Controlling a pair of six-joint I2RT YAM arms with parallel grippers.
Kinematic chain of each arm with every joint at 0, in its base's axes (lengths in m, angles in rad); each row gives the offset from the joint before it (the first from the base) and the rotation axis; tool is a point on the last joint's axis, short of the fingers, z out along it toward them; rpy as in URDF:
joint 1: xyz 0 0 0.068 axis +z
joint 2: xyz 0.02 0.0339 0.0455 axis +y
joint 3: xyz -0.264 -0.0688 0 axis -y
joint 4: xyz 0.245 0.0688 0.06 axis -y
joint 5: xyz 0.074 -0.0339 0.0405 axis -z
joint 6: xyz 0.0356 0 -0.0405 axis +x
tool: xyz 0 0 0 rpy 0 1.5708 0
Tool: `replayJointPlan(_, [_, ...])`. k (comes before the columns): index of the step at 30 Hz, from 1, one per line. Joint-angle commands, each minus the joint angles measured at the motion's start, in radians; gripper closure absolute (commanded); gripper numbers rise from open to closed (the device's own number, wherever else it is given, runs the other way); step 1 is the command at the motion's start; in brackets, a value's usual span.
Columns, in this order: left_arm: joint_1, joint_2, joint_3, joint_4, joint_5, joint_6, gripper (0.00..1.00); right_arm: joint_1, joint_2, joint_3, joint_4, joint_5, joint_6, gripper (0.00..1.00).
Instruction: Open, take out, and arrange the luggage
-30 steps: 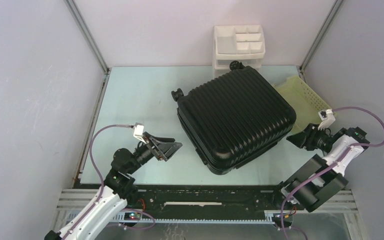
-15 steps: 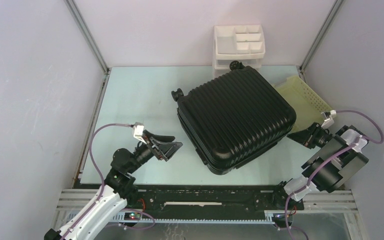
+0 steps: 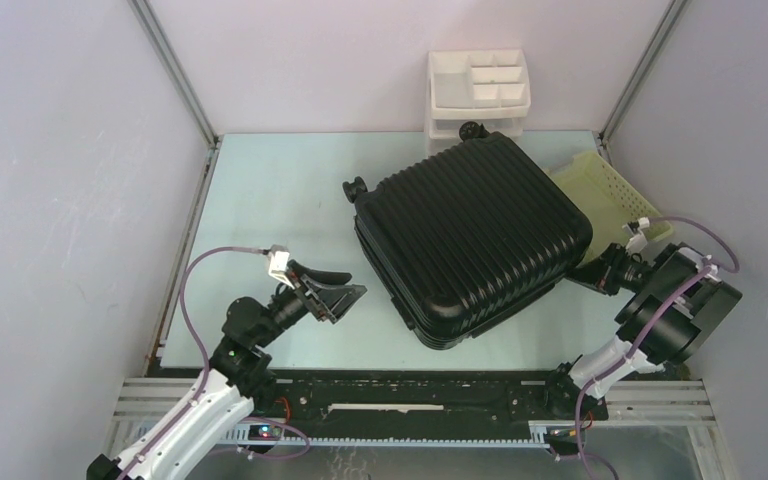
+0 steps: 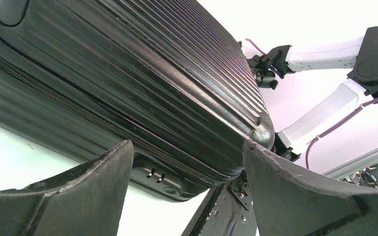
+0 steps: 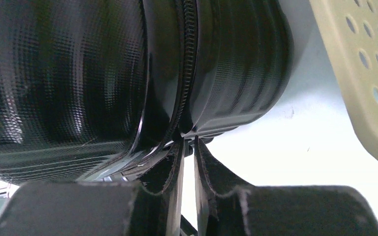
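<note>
Operator: Luggage (image 3: 475,235) first. Where does it sit?

Observer: Flat on the table (image 3: 280,200), right of the middle, ribbed shell facing up and both halves together. The zipper (image 5: 189,59) looks closed along the stretch the wrist cameras show. One small wheel (image 3: 356,188) sticks out at its far left corner.

Operator: What's around it?

Observer: A white drawer organizer (image 3: 478,95) stands at the back wall, just behind the case. A pale yellow perforated basket (image 3: 615,195) lies at its far right side (touching the shell or not, I can't say from above).

Operator: Left gripper?

Observer: The left gripper (image 3: 355,283) hovers over the table off the case's near left side, close but not touching. Its jaws are spread wide with nothing between them, and they point at the case's side wall.

Operator: And the right?

Observer: The right gripper (image 5: 188,143) is at the case's near right corner, its tips right up against the zipper seam. Its fingers are nearly together, with only a thin slit of light between them. Whether they pinch a zip pull there, I cannot tell.
</note>
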Motion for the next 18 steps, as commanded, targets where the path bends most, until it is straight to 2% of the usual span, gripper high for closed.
replayJointPlan(1, [-0.024, 0.001, 0.043, 0.015, -0.021, 0.014, 0.14, 0.03, 0.0, 0.069, -0.073, -0.13, -0.031, 0.8])
replayJointPlan(5, [-0.046, 0.01, 0.059, 0.009, -0.028, 0.017, 0.14, 0.007, 0.036, 0.139, -0.391, -0.239, -0.329, 0.8])
replayJointPlan(9, [-0.08, 0.041, 0.081, 0.0, -0.04, 0.03, 0.14, -0.018, 0.069, 0.18, -0.609, -0.276, -0.561, 0.8])
replayJointPlan(18, [-0.203, 0.143, 0.124, -0.002, -0.096, 0.082, 0.14, 0.053, 0.061, 0.202, -0.626, -0.324, -0.573, 0.77])
